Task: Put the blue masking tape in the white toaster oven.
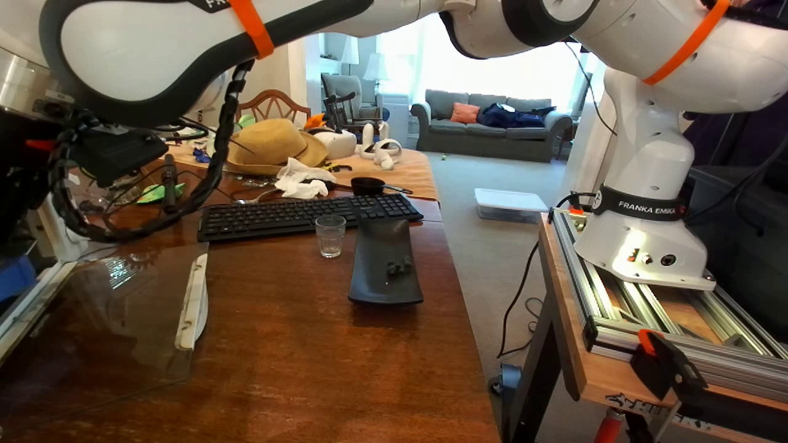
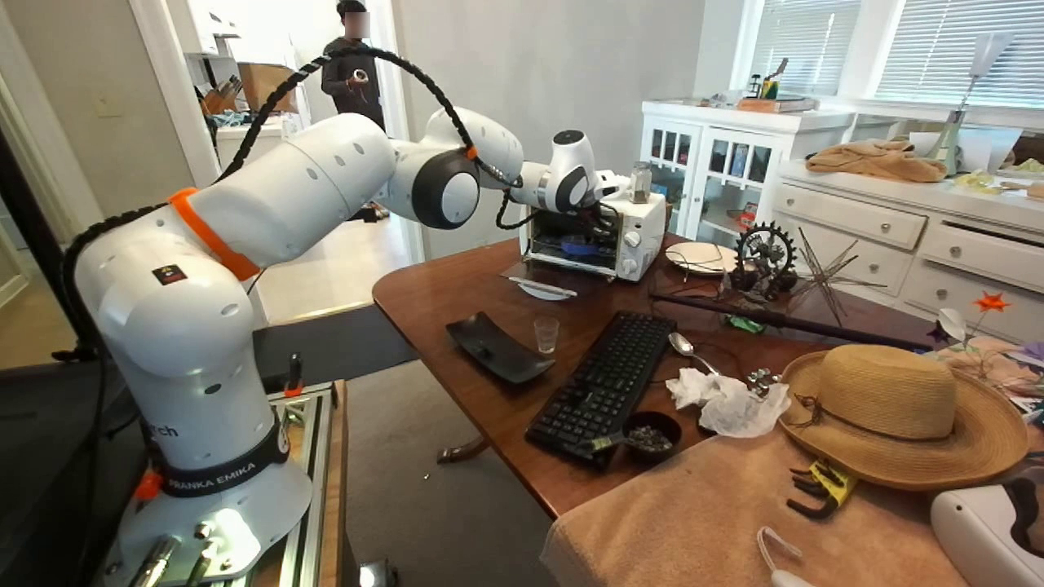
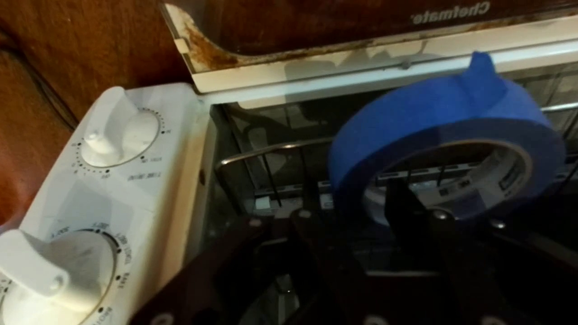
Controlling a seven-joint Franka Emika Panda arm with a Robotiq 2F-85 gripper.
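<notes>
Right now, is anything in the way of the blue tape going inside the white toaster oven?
Nothing I can see. The glass door of the white toaster oven is folded down, and the blue tape is already over the wire rack inside. I can't tell whether they touch.

A brown wooden counter (image 1: 295, 363) carries a black keyboard (image 2: 608, 383). Near one long side of the keyboard are a drinking glass (image 1: 330, 237) and a curved black tray (image 1: 377, 261); on that side, well away from the keyboard, stands the white toaster oven (image 2: 643, 244). On the keyboard's opposite side lie a spoon (image 2: 682, 346), a dark bowl (image 1: 368, 189) and an orange cloth (image 2: 693, 505).
</notes>
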